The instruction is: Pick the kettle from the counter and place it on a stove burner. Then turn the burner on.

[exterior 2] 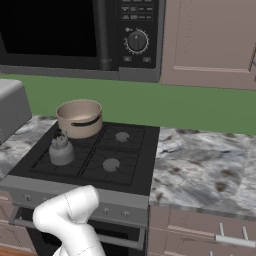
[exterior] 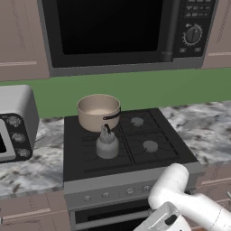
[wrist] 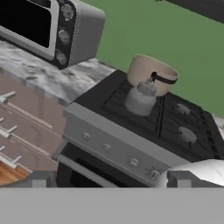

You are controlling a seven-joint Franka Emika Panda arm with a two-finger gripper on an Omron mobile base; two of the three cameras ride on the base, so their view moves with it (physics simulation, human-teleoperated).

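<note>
The small grey kettle (exterior: 107, 144) (exterior 2: 61, 150) (wrist: 140, 98) stands upright on the front left stove burner of the black stove top, just in front of the tan saucepan (exterior: 98, 112) (exterior 2: 79, 117) (wrist: 151, 72). The front right stove burner (exterior: 150, 145) (exterior 2: 111, 164) (wrist: 188, 134) and the rear right one (exterior: 137, 121) are bare. My gripper (wrist: 109, 180) is open and holds nothing. It hangs low in front of the stove's knob panel, well short of the kettle. The marbled counter (exterior: 205, 131) (exterior 2: 200, 170) runs on both sides of the stove.
Several round knobs (exterior: 105, 195) (wrist: 106, 147) line the stove's front panel above the oven door. A grey toaster oven (exterior: 16, 122) (wrist: 48, 26) sits on the counter left of the stove. A black microwave (exterior: 122, 31) (exterior 2: 75, 35) hangs above. Cabinet drawers (wrist: 26, 118) are below left.
</note>
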